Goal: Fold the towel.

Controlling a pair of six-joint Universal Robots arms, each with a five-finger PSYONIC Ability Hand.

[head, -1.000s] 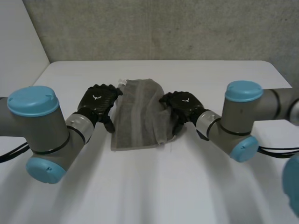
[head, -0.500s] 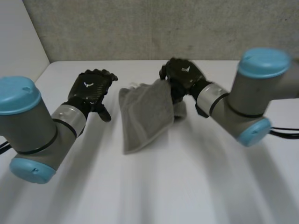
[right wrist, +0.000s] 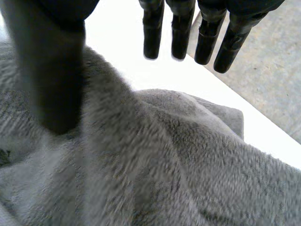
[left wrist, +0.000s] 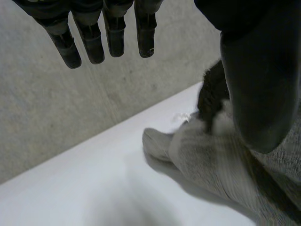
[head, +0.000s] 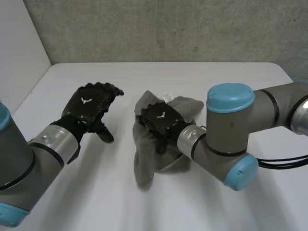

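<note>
Left arm [head: 29, 159]: is reaching in from the near left, slanting toward the middle of the tabletop [head: 231, 82].
Right arm [head: 231, 139]: is coming in from the right, its blue-capped elbow standing just beside the towel and its forearm pointing leftward.
Towel [head: 144, 166]: grey, is lying bunched and rumpled around the middle of the tabletop. One lobe is drooping toward the near side and another is spreading to the far right. A small white tag [head: 167, 97] is peeking out at its far edge.
Right hand [head: 161, 121]: is sitting palm down on top of the bunched towel, about its middle. In its own wrist view the fingers are stretching out straight and apart above the cloth, pinching nothing. The thumb is lying close against a raised fold.
Left hand [head: 90, 107]: is hovering to the left of the towel, apart from it, fingers straight and spread, thumb held away, holding nothing.
Wall [head: 168, 29]: grey and rough, is running behind the tabletop's far edge.
</note>
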